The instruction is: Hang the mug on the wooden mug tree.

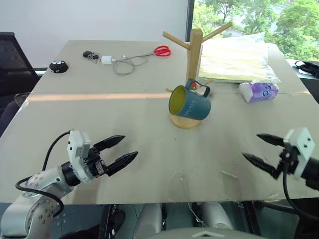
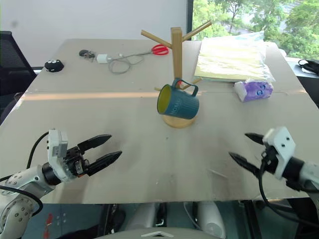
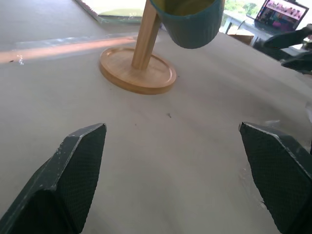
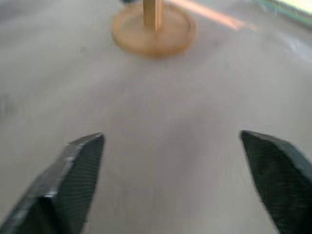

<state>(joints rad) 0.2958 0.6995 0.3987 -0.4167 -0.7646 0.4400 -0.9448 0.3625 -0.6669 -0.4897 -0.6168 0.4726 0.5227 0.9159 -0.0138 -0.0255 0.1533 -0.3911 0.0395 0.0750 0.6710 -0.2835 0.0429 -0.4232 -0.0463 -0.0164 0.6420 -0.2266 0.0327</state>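
The mug (image 1: pixel 190 103) is hanging by its loop handle on a low peg of the wooden mug tree (image 1: pixel 194 55), clear of the table (image 1: pixel 99 124) and just above the tree's round base. It is tilting on its side, its long axis lying nearly level, with the yellow-green mouth facing toward the left gripper's side and slightly down; the handle is bearing its weight, which explains the lean. The mug is sitting well ahead of both grippers and between them. The left gripper (image 1: pixel 121 151) is hovering low over the table with its fingers spread and holding nothing. The right gripper (image 1: pixel 260 149) is likewise standing wide apart and empty, so the hanging appears done.
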